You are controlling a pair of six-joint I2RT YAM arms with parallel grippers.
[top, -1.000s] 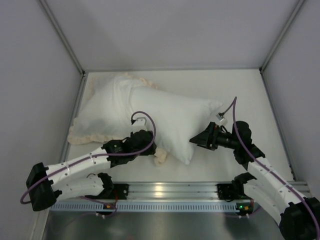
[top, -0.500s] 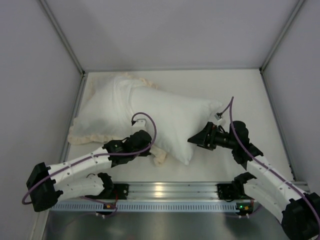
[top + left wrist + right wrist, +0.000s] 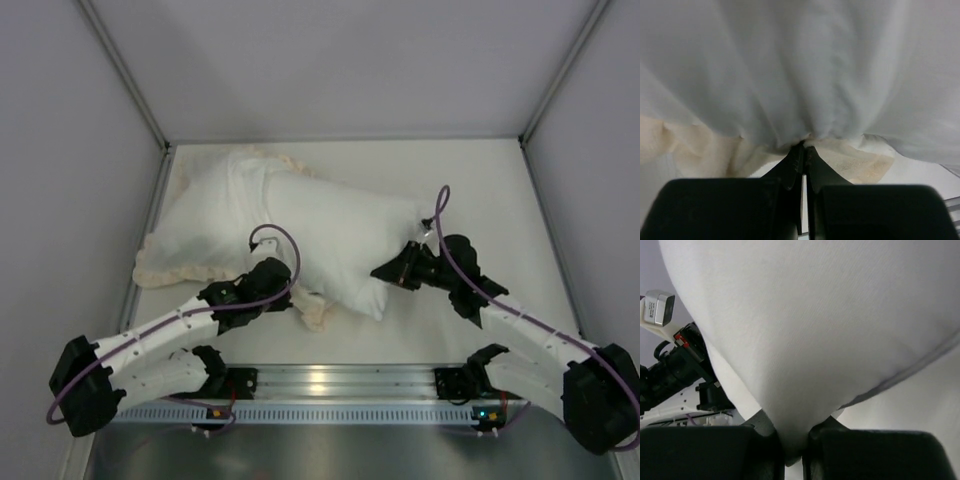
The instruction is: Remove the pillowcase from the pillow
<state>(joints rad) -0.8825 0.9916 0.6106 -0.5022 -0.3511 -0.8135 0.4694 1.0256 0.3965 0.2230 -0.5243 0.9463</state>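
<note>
From above, the pillow [image 3: 345, 235] lies slantwise across the white table [image 3: 500, 190], its right half bare and plain white, its left half inside the pillowcase [image 3: 205, 220], whose cream ruffle shows along the far edge, the left side and the near edge. The left gripper [image 3: 290, 296] sits at the near edge of the cover, beside a bunch of ruffle, and the right gripper [image 3: 383, 271] presses against the pillow's near right side; from here neither pair of jaws can be judged. Pale grey walls [image 3: 330, 70] close in the table on three sides, and a metal rail [image 3: 330, 380] runs along the near edge between the arm bases. In the left wrist view, the left gripper [image 3: 803, 148] has its jaws drawn almost together, pinching a gathered fold of the pillowcase [image 3: 800, 65], with creases fanning upward and cream ruffle [image 3: 855, 161] hanging just below the pinch. In the right wrist view, the right gripper [image 3: 792, 452] has its jaws narrowly parted around a bulging tuck of the pillow [image 3: 810, 335], and both fingers [image 3: 762, 427] touch the cloth; the left arm [image 3: 675, 367] shows at the left against the grey wall.
</note>
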